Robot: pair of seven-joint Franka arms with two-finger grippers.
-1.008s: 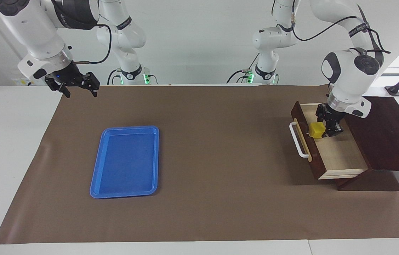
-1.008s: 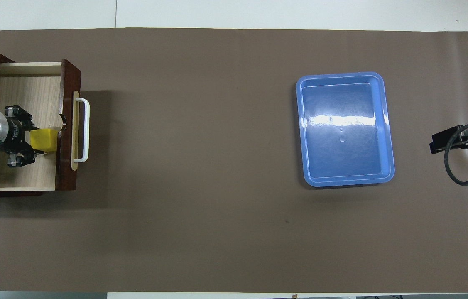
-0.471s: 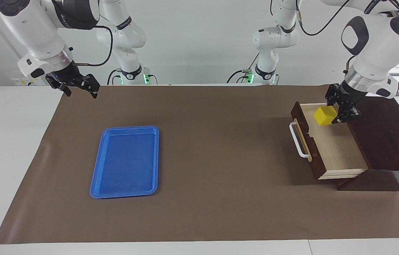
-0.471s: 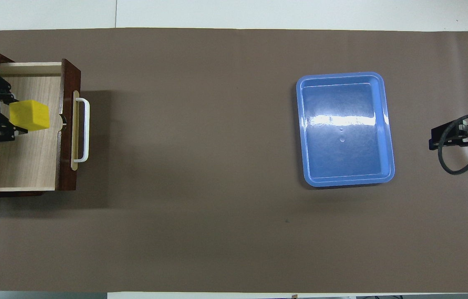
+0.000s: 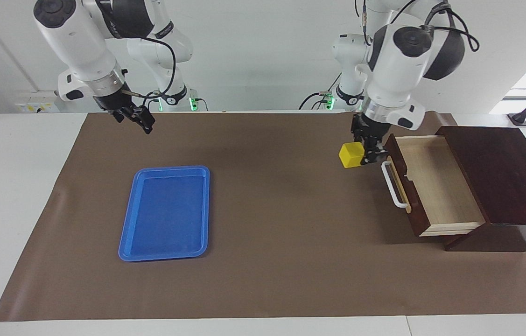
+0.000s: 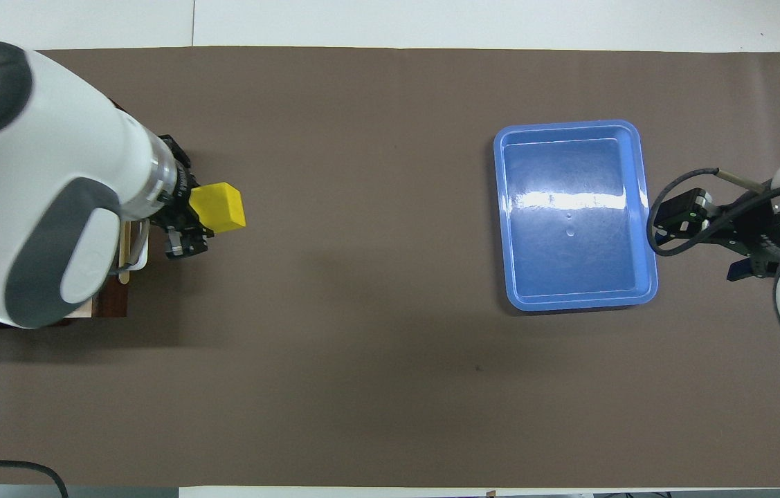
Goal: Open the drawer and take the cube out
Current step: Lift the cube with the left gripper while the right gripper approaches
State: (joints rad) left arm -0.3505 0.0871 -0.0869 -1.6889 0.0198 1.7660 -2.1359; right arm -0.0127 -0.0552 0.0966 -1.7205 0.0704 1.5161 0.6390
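The dark reddish-brown drawer (image 5: 435, 186) stands pulled out of its matching box (image 5: 505, 172) at the left arm's end of the table. Its light wood inside is bare and its white handle (image 5: 392, 184) faces the table's middle. My left gripper (image 5: 364, 154) is shut on the yellow cube (image 5: 351, 155) and holds it in the air over the brown mat, just in front of the drawer's front. In the overhead view the cube (image 6: 218, 207) sticks out of the left gripper (image 6: 197, 220), and the arm hides most of the drawer (image 6: 109, 304). My right gripper (image 5: 139, 119) hangs in the air near the tray.
A flat blue tray (image 5: 165, 212) lies on the brown mat (image 5: 281, 224) toward the right arm's end; it also shows in the overhead view (image 6: 573, 214). The right gripper (image 6: 742, 252) sits beside the tray there. Bare mat lies between tray and drawer.
My left gripper has lifted the cube out of the drawer and carried it over the drawer's front to above the mat. My right arm has swung in toward the tray.
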